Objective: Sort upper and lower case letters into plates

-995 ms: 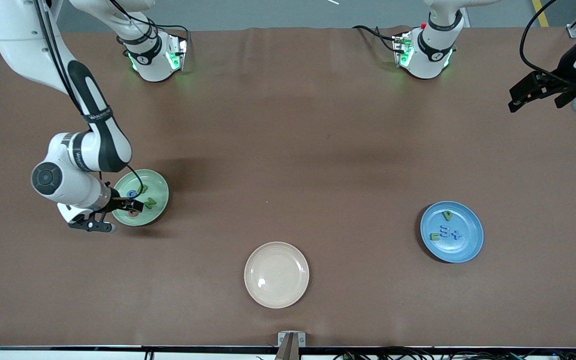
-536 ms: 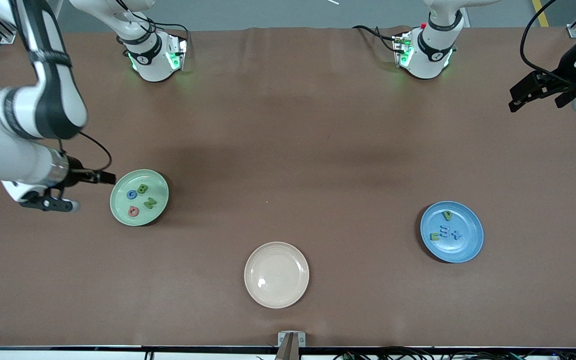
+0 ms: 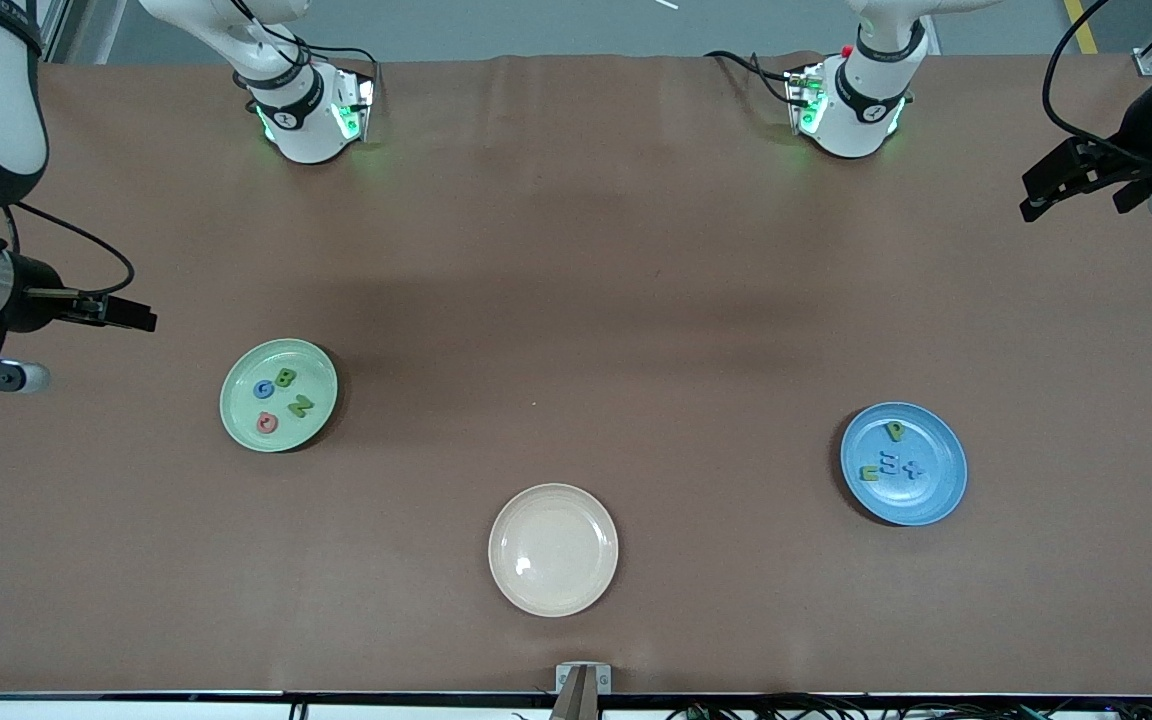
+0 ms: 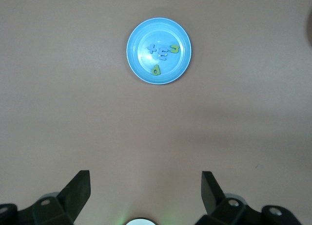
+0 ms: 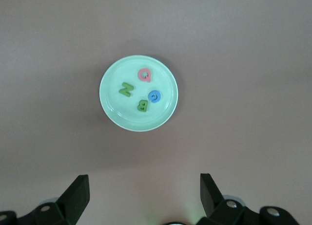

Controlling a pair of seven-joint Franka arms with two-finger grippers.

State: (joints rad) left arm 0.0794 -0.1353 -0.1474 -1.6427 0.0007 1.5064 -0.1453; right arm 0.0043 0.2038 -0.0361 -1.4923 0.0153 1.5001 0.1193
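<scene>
Brown table (image 3: 576, 300): light, stiff letters (image 3: 281, 398) lie in both plates (image 3: 236, 425), best pinched edgewise; left pincer (image 4: 146, 193) and right pincer (image 5: 145, 193) spread, empty.

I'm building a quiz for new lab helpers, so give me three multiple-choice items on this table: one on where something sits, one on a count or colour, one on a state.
1. Where does the green N lie?
A. on the cream plate
B. on the mint plate
C. on the bare table

2. How many letters lie on the blue plate?
A. two
B. four
C. six

3. How is the right tool?
A. open and holding nothing
B. shut on a letter
C. resting in a plate

Answers:
1 B: the green N sits on the mint plate, beside the green B.
2 B: the blue plate holds two blue and two green letters.
3 A: the right tool hangs high above the table at the right arm's end, fingers spread with nothing between. The cream plate holds no letter.
</scene>
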